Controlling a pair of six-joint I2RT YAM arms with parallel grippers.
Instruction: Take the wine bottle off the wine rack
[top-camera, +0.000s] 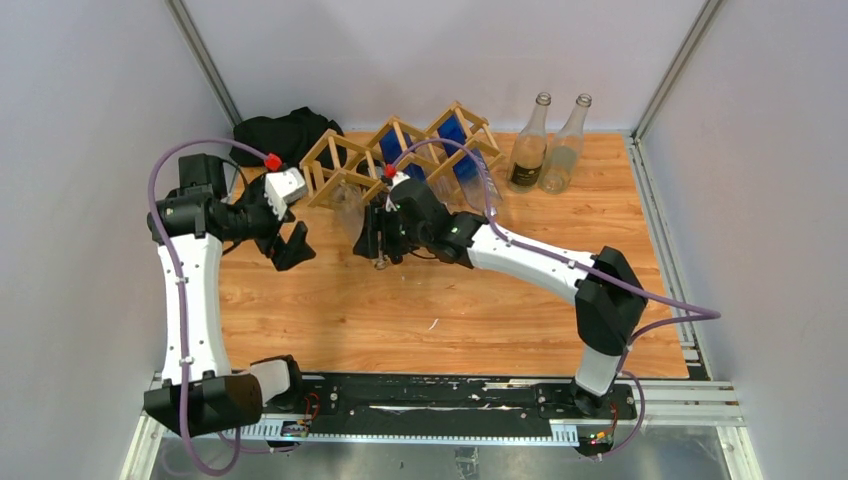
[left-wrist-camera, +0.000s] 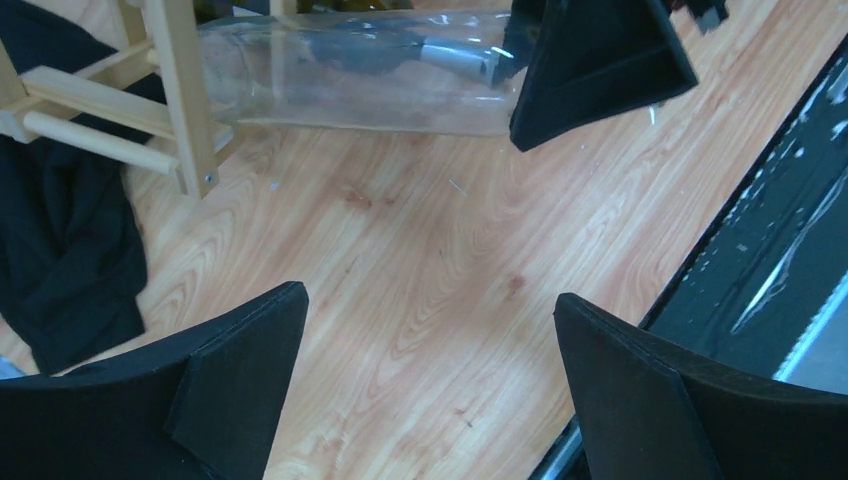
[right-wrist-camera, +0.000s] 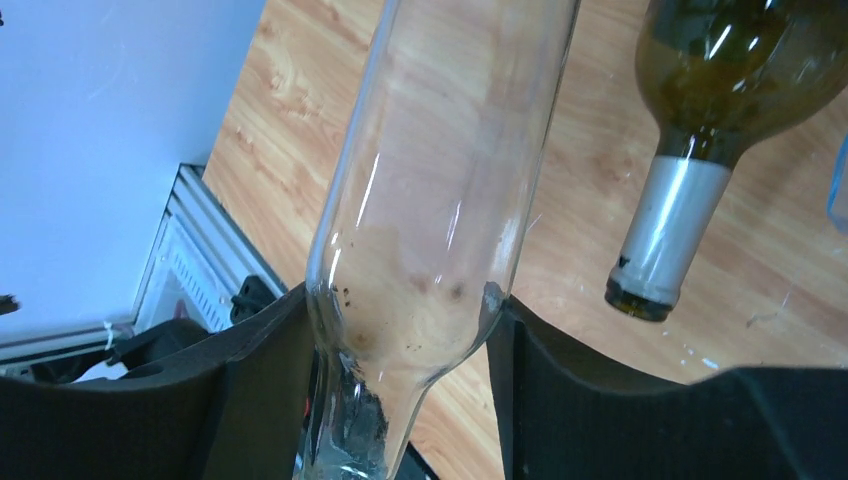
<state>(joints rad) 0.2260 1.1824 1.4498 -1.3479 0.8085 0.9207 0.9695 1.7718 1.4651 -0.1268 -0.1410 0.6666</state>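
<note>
The wine rack (top-camera: 400, 150), a light wood lattice, stands at the back of the table; one of its posts (left-wrist-camera: 185, 90) shows in the left wrist view. A clear glass wine bottle (top-camera: 350, 205) lies nearly level, well above the table in front of the rack's left end, its base close to that post. My right gripper (top-camera: 378, 238) is shut on the bottle (right-wrist-camera: 440, 200) at its shoulder, a finger pressing each side (right-wrist-camera: 400, 330). My left gripper (top-camera: 292, 242) hangs open over bare table to the bottle's left (left-wrist-camera: 430, 330), apart from the bottle (left-wrist-camera: 350, 70).
Blue bottles (top-camera: 455, 135) lie in the rack's upper cells. An olive bottle with a silver neck (right-wrist-camera: 690, 150) lies beside the clear one. Two upright bottles (top-camera: 545, 145) stand at the back right. A black cloth (top-camera: 285, 130) lies behind the rack's left end.
</note>
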